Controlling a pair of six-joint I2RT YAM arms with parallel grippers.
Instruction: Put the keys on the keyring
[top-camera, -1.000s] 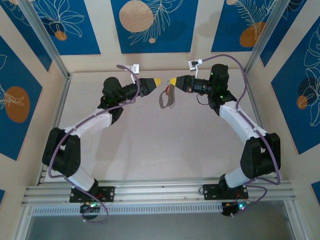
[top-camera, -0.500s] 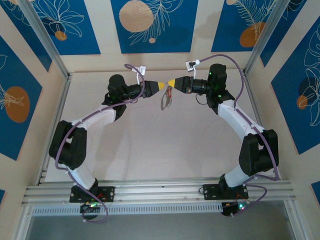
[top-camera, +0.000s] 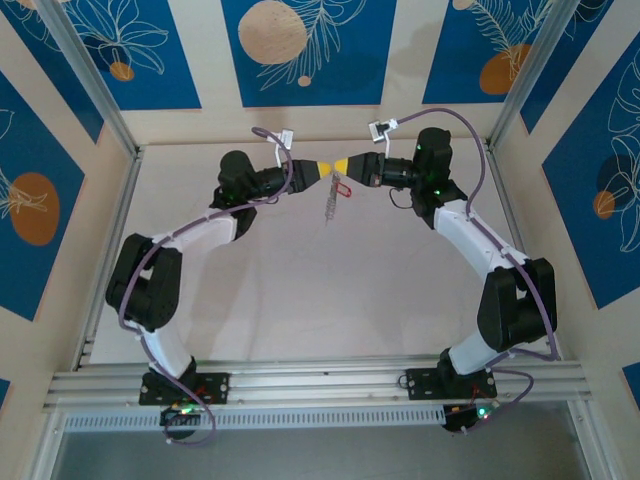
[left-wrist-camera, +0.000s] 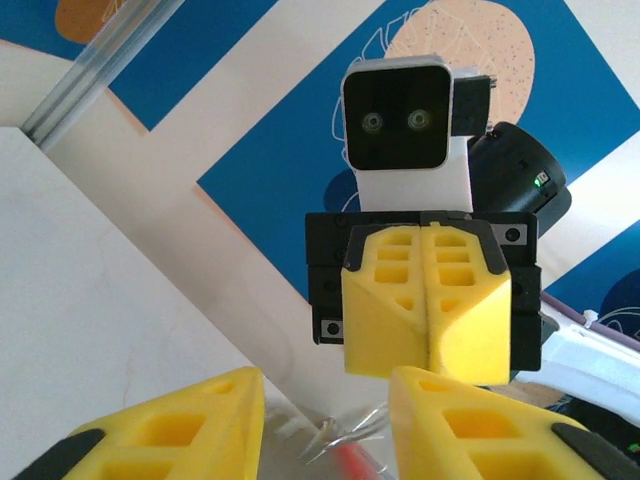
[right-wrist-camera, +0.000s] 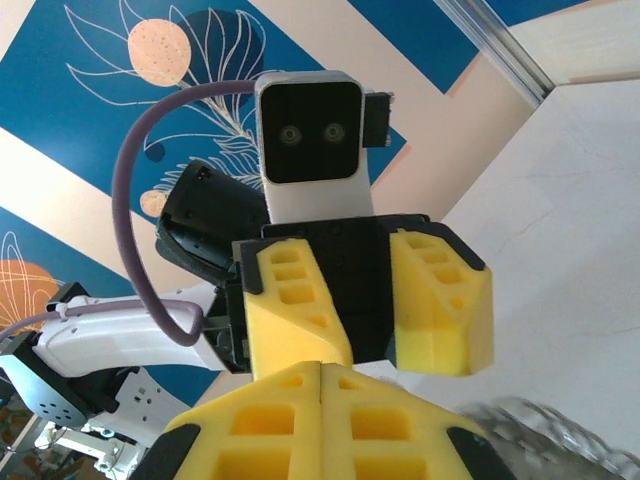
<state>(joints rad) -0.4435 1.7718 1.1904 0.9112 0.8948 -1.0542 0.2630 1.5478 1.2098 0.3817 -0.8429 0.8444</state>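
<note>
Dangling keyring (top-camera: 329, 208), keys (top-camera: 343, 187) just beside, open table (top-camera: 300, 300) around, far edge nearest.

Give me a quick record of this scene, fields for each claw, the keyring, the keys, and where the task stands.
left claw: open, fingers apart, tip to tip with the right claw
right claw: shut on the keyring
keyring: hangs edge-on below the two tips, above the table
keys: red tag just under the tips; metal key too small to make out
task status: cannot tell whether the key is on the ring
</note>
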